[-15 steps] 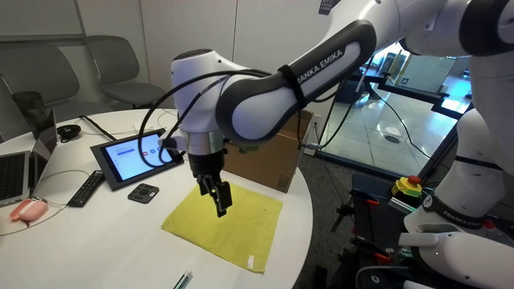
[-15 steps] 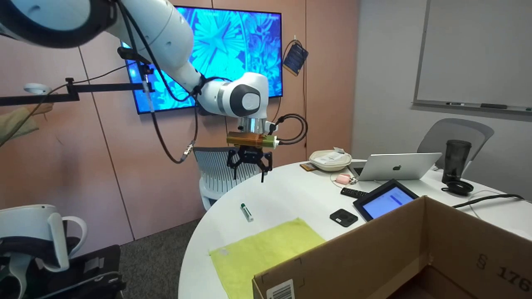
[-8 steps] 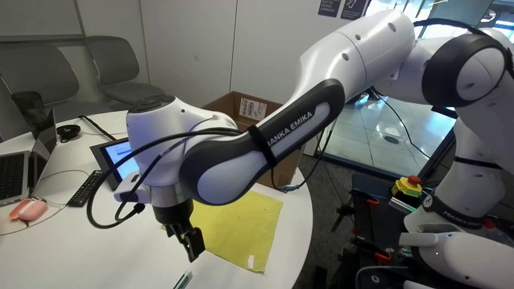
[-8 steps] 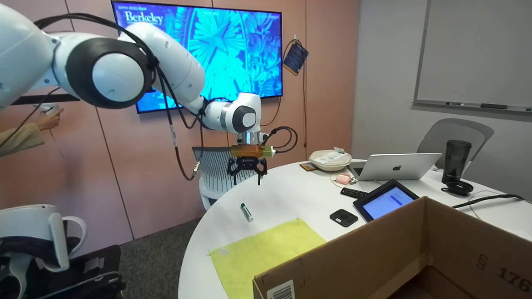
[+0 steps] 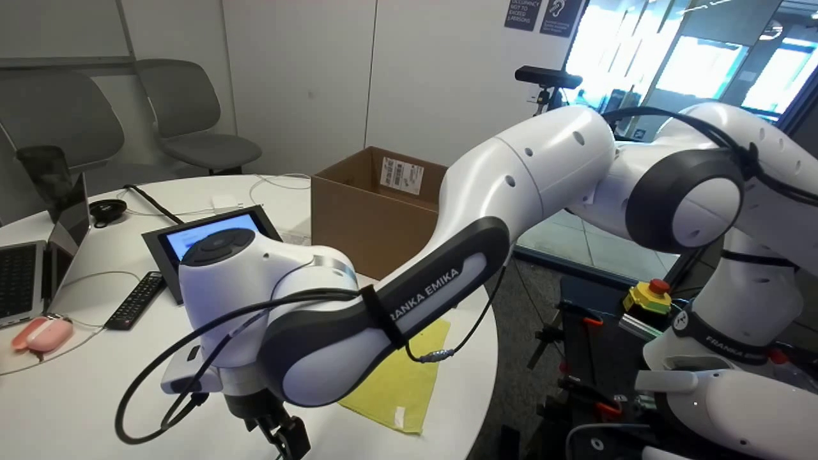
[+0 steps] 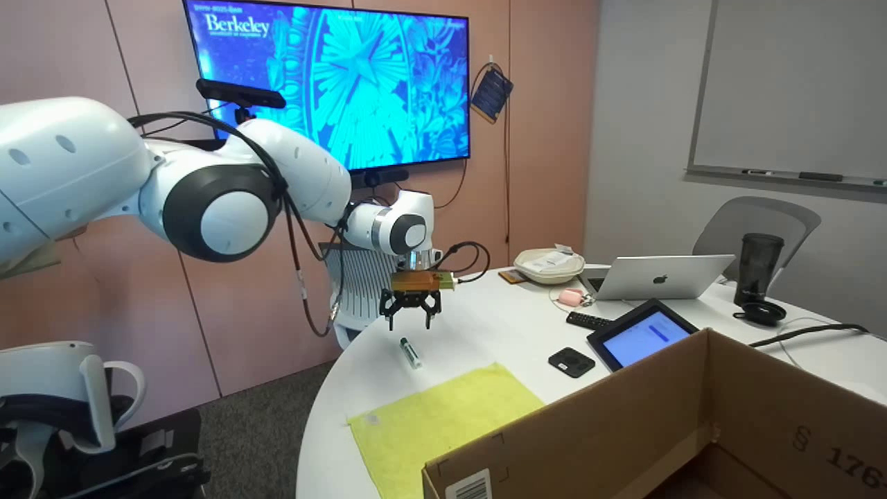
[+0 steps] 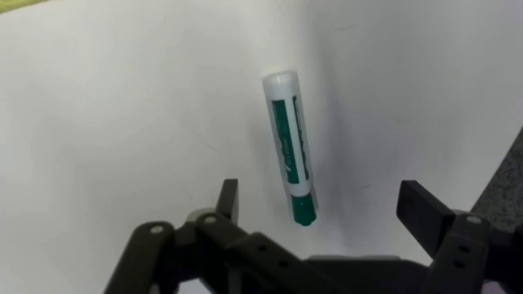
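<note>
Fingers (image 7: 228,200): wrist view; spread wide apart, gripping nothing, low in the frame, one left of centre and one at right.
Marker (image 7: 288,151): near the centre, lying on the white surface (image 7: 122,134), its green cap (image 7: 303,210) pointing down the frame and appearing between the fingers.
Barrel (image 7: 282,90): mostly higher in the frame than the tips; a sound grip probably means straddling this part rather than the cap, then closing square across its width.
Yellow cloth (image 7: 18,4): a sliver in the upper left corner.
Cardboard box (image 6: 575,430): in an exterior view, fills the lower right; just left of centre, the fingers point down above the marker, apart from it. Lowering straight and closing evenly should help keep the barrel from rolling.
Arm (image 5: 345,364): in an exterior view, stretches from the right edge to the bottom, where the fingers are partly cut off. The marker cannot be made out there, so this angle would guide contact poorly.
</note>
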Robot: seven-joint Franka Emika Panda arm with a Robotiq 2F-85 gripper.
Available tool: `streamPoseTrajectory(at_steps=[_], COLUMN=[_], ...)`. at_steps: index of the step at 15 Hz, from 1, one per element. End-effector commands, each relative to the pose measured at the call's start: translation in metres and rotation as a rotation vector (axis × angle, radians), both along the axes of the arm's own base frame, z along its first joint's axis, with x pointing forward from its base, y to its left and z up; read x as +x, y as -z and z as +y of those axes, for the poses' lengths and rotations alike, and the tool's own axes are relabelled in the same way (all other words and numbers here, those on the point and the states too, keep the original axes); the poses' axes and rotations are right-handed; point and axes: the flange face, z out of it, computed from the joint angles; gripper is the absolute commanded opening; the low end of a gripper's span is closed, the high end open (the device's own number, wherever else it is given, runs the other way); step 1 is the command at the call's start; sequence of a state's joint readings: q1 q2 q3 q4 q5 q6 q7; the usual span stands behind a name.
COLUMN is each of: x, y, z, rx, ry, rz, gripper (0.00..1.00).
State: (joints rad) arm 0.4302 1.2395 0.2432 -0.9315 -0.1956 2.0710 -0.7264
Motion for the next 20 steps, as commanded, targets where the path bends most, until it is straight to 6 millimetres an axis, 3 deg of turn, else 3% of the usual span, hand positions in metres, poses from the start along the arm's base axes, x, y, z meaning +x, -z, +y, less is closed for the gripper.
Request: streamPoseTrajectory(at_steps=[1,14,15,16,18,20], x=[0.008,0.003,0.003,0.003,0.003,0.005], y=[0.021,0.083,0.086,0.088,0.080,0.079], z=[0.005,0.004,0.004,0.004,0.002,0.003], rx=[0.016,-0.004,-0.009,-0.012,-0.014,-0.023], ry=[-0.031,-0.009,-0.011,-0.009,-0.008,-0.010], rz=[-0.014,-0.076,-0.082,-0.087,-0.089,-0.092], gripper=[1.00,1.00,0.95,0.75,0.70,0.53])
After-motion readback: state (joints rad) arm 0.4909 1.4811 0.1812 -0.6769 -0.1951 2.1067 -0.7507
